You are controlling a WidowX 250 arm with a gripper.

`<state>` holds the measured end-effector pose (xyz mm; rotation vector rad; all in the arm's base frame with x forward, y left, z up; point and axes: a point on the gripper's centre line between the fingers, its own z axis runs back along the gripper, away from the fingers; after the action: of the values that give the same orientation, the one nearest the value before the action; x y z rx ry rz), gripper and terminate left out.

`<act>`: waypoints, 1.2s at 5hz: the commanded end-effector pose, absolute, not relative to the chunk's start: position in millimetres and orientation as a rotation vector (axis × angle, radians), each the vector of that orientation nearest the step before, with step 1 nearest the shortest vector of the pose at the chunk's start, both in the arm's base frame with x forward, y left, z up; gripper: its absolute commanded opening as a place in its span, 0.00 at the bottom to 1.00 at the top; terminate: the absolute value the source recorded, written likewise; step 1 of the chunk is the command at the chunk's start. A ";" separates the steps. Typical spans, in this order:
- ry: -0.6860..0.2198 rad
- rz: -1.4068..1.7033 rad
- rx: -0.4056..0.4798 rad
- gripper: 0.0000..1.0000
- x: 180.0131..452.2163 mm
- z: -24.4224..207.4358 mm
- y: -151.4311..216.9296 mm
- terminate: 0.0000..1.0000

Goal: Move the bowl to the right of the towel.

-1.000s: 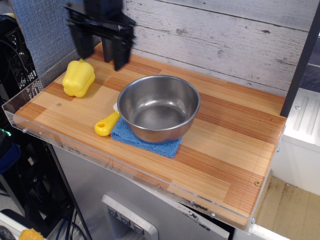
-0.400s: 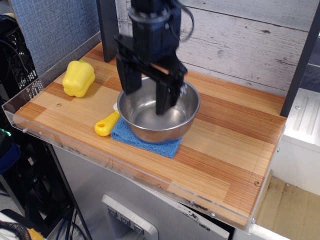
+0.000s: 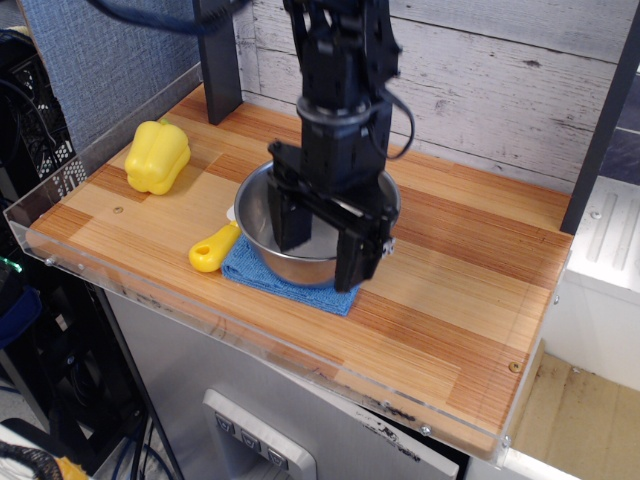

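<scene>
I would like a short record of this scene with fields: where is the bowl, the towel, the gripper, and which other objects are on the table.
bowl: steel bowl, sitting on the towel, partly hidden by the arm
towel: blue towel, flat under the bowl, near the front edge of the table
gripper: gripper, open, one finger inside the bowl, the other outside its front right rim
bowl moved right of towel: not yet
other objects: yellow pepper at back left; yellow handle sticking out left of the bowl
surface: wooden table
</scene>
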<state>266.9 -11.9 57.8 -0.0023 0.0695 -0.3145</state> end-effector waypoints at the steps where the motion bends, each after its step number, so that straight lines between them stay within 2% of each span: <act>1: 0.067 -0.313 0.010 1.00 278.6 45.1 -13.0 0.00; 2: 0.060 -0.327 0.016 0.00 278.6 45.9 -15.9 0.00; 5: -0.017 -0.296 -0.003 0.00 276.1 72.9 3.5 0.00; 6: -0.061 -0.230 0.004 0.00 277.4 91.4 23.6 0.00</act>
<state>274.4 22.1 74.4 -0.0116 0.0102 -0.2186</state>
